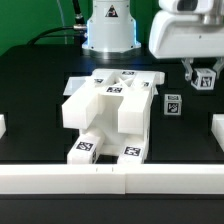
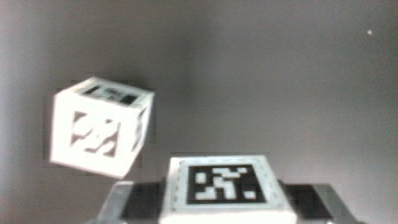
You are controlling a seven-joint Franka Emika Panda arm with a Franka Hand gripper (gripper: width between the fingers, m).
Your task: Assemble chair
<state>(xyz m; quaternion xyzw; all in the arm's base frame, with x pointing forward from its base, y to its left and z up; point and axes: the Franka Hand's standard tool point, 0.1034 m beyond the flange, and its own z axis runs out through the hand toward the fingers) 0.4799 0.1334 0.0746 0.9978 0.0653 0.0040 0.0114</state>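
Robot pincer [image 1: 205,75] clamped on a small white tagged cube, off to one side of the half-built chair.
Two grey fingers [image 1: 190,68] press the held cube [image 1: 206,80] from both sides at the exterior view's right, well apart from the chair body [image 1: 108,108] standing mid-table. A loose cube [image 1: 172,101] lies between the two. In the wrist view it sits tilted near the held one. The held cube has left the table [image 1: 40,85], and the arm above is cut off. The table is matte black, with low white rails [image 1: 110,181] at its edges and a green backdrop [image 1: 25,20] behind.
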